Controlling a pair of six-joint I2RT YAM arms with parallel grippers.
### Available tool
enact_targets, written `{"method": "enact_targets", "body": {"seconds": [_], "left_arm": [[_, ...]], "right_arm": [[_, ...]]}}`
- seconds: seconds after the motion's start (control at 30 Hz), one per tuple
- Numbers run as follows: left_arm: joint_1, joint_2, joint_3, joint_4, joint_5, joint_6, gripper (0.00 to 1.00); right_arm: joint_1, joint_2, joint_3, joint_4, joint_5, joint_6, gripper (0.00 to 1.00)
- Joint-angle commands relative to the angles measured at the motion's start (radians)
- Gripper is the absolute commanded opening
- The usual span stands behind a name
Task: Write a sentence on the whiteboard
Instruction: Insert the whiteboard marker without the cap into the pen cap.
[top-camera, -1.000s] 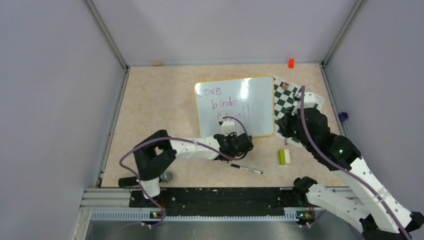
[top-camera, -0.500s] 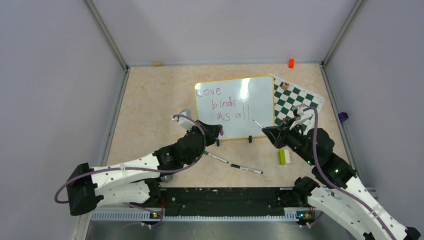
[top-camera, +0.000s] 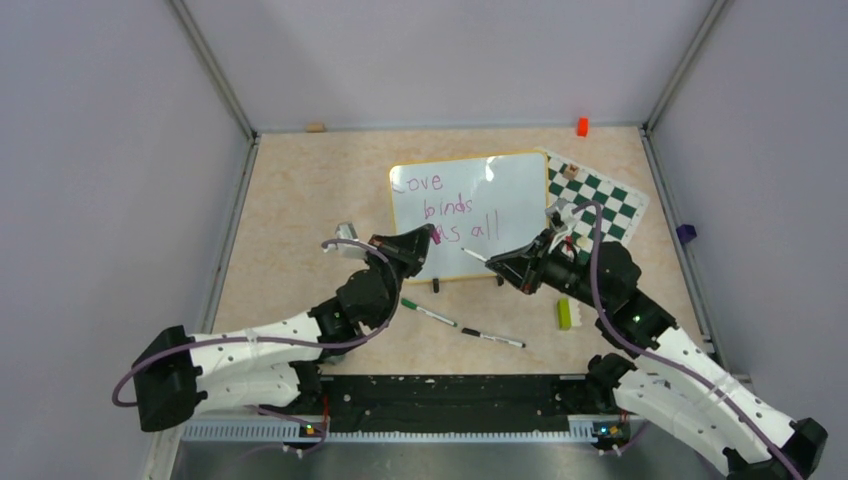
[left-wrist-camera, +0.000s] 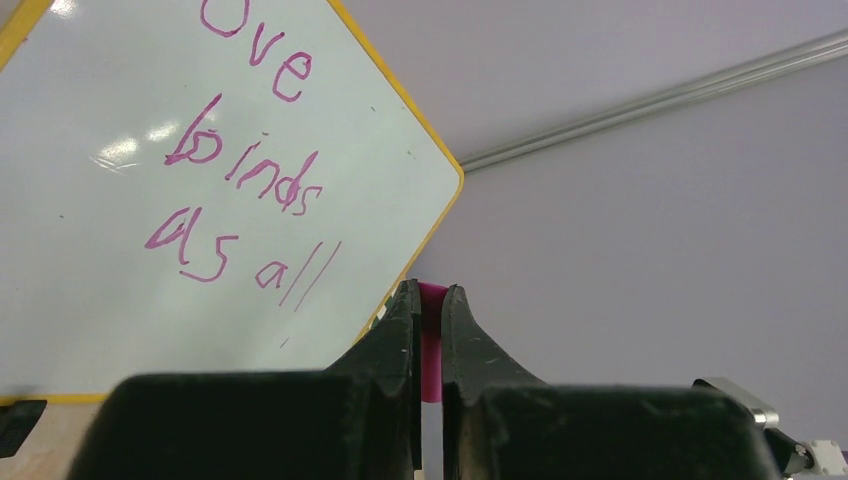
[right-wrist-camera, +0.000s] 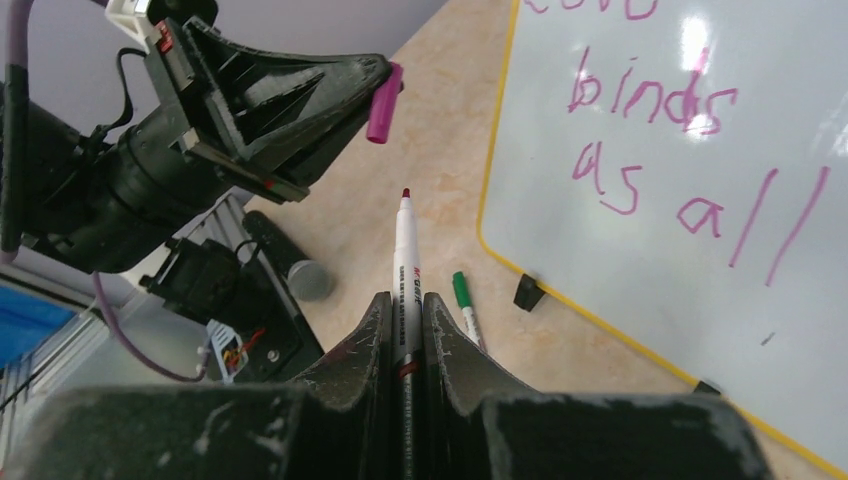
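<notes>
The whiteboard (top-camera: 505, 225) stands tilted at mid-table on its black clip feet, and the purple-magenta sentence (top-camera: 455, 209) "Love binds as all" fills three lines on it. My left gripper (top-camera: 428, 240) hovers at the board's lower left corner, shut on a magenta marker cap (left-wrist-camera: 431, 335). My right gripper (top-camera: 496, 264) is shut on a white marker (right-wrist-camera: 406, 262) whose bare tip (right-wrist-camera: 405, 193) points at the cap (right-wrist-camera: 384, 90), a short gap away. The sentence (left-wrist-camera: 240, 190) also shows in the upper left of the left wrist view.
A green-capped marker (top-camera: 428, 312) and a black-capped marker (top-camera: 492, 338) lie in front of the board. A lime block (top-camera: 566, 313) sits to their right. The chequered chess mat (top-camera: 598, 195) lies beside the board. A small orange block (top-camera: 582, 126) and a wooden block (top-camera: 315, 127) rest by the back wall.
My left gripper has risen with the cap to the board's lower left corner. My right gripper has swung left with the marker, its tip nearing the cap.
</notes>
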Motion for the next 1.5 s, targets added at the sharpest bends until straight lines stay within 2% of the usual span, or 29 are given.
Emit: {"method": "enact_targets", "body": {"seconds": [0.0, 0.87, 1.47], "left_arm": [[0.005, 0.037, 0.047, 0.092, -0.024, -0.004, 0.0], [0.018, 0.075, 0.08, 0.048, 0.033, -0.082, 0.0], [0.033, 0.073, 0.072, 0.047, 0.056, -0.099, 0.0]], "right_arm": [[-0.01, 0.073, 0.08, 0.08, -0.156, -0.018, 0.0], [-0.01, 0.169, 0.088, 0.231, -0.123, 0.022, 0.0], [-0.01, 0.189, 0.09, 0.222, -0.09, 0.017, 0.0]]}}
